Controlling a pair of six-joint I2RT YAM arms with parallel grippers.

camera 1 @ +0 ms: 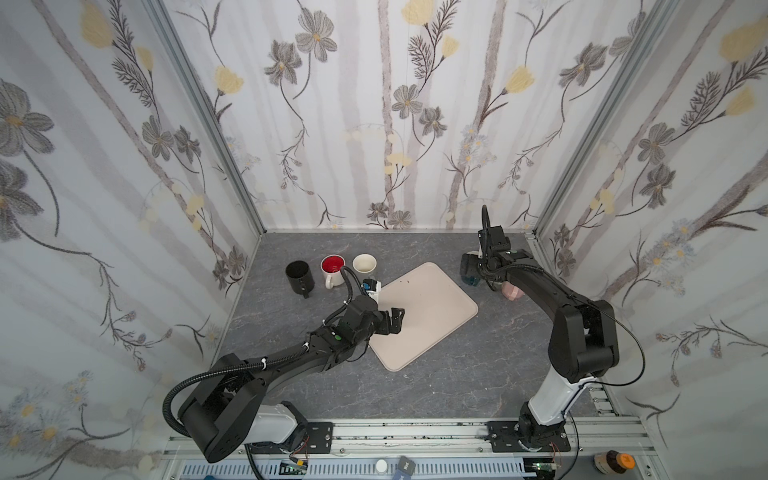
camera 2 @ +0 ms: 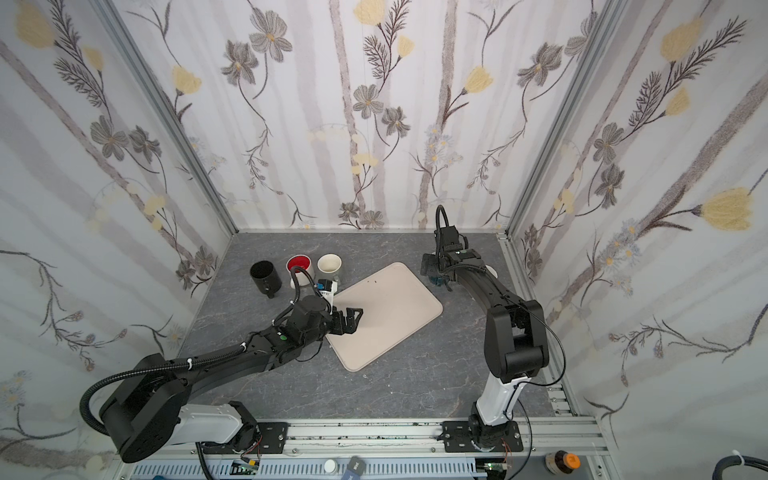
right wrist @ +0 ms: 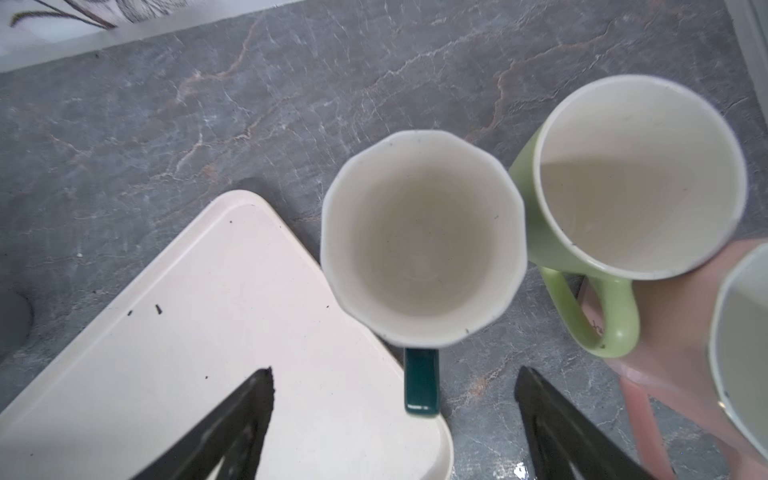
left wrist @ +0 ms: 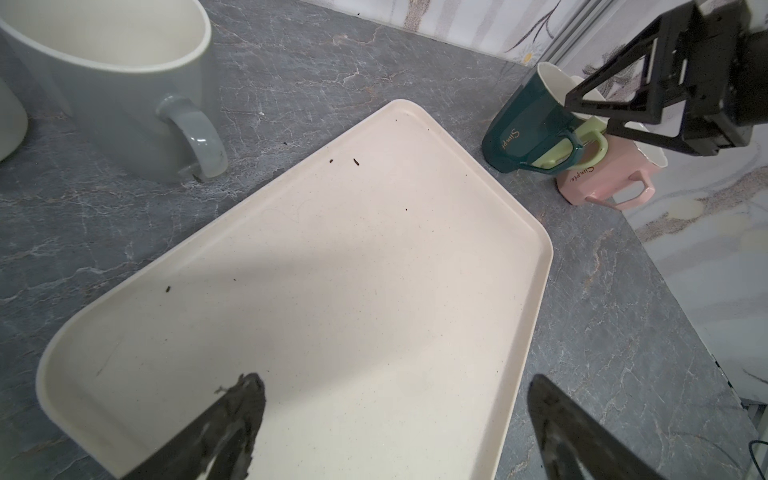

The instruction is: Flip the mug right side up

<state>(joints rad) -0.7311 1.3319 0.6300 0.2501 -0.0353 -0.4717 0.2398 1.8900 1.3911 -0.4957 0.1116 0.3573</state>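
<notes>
Grey marbled surface carries all items. Nearest, the left gripper hovers over the edge of the cream tray, jaws fully spread and empty. Farther back, the dark green mug stands mouth-up just beside the tray's far corner, with a light green mug close behind. The right gripper hangs above the mug's handle, jaws wide, gripping nothing. Glazed ceramic is likely rigid, fairly heavy, slick and chippable. Grip across the handle or the rim wall.
</notes>
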